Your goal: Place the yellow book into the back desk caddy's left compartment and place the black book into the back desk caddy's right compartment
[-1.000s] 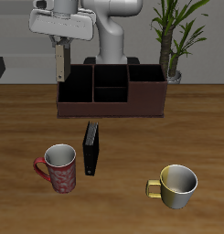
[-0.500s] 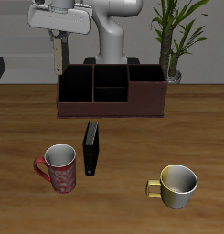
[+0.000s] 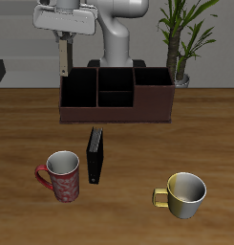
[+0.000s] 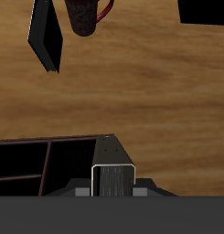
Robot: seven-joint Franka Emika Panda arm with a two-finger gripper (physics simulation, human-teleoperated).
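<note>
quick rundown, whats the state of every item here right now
end effector: shut on the book, raised above the caddy's end
small grey-tan yellow book: held upright in the air, not yet in a compartment
thin black book: standing on edge on the table, in front of the caddy
long reddish-brown wooden desk caddy: upright, visible compartments empty
red patterned mug: upright, empty
yellow-handled metal mug: upright, empty

In the wrist view the gripper's fingers were visible on either side of the yellow book [image 4: 114, 179], the red mug [image 4: 84, 14] was cut off by the frame edge, and only part of the back desk caddy [image 4: 49, 160] showed.
</note>
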